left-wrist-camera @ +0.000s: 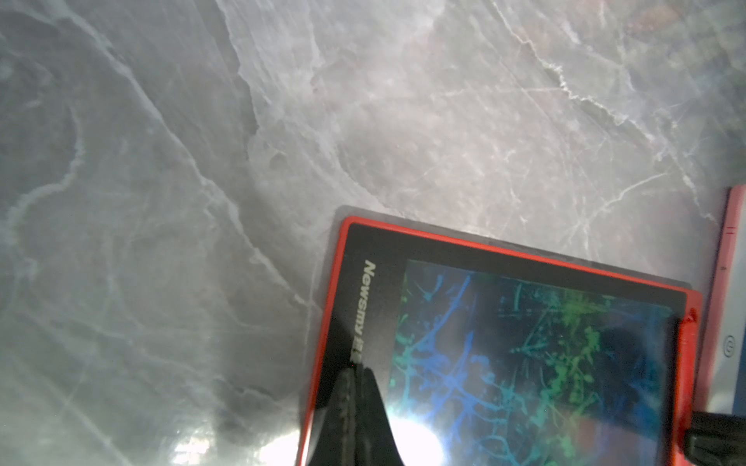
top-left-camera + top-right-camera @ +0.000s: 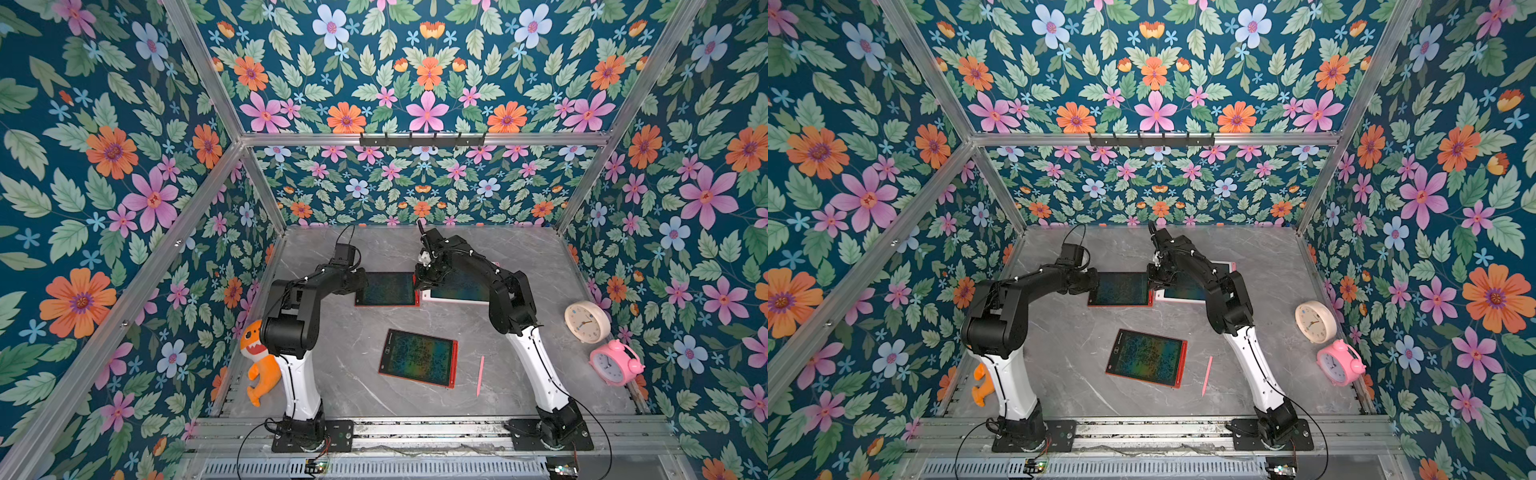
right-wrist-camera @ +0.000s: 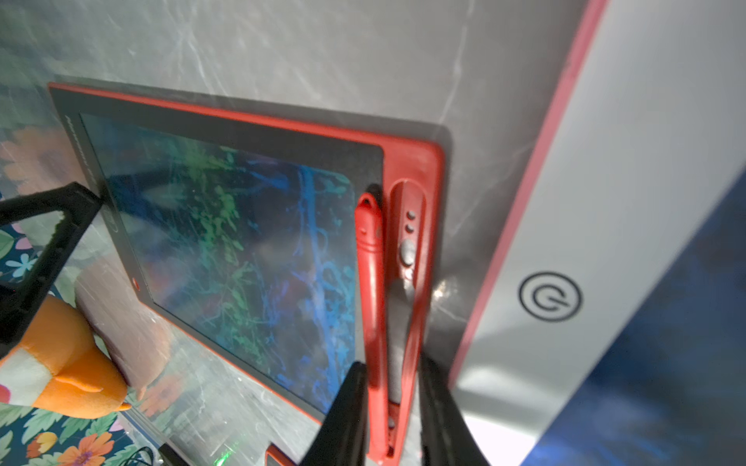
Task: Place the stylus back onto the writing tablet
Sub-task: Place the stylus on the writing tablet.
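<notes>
Left arm: bent toward frame centre; left gripper (image 1: 357,387) closed, tips on writing tablet (image 2: 388,291) bezel.
Right gripper (image 3: 393,363): jaws parted, straddling stylus (image 3: 369,282) along tablet's slot edge.
Room: white tablet (image 3: 625,181) just beside that edge.

"Newsmy" stands in pale letters on the black bezel of the red writing tablet (image 1: 524,343); the characters after it are blurred. The white tablet (image 3: 629,193) bears a circled power sign.
</notes>
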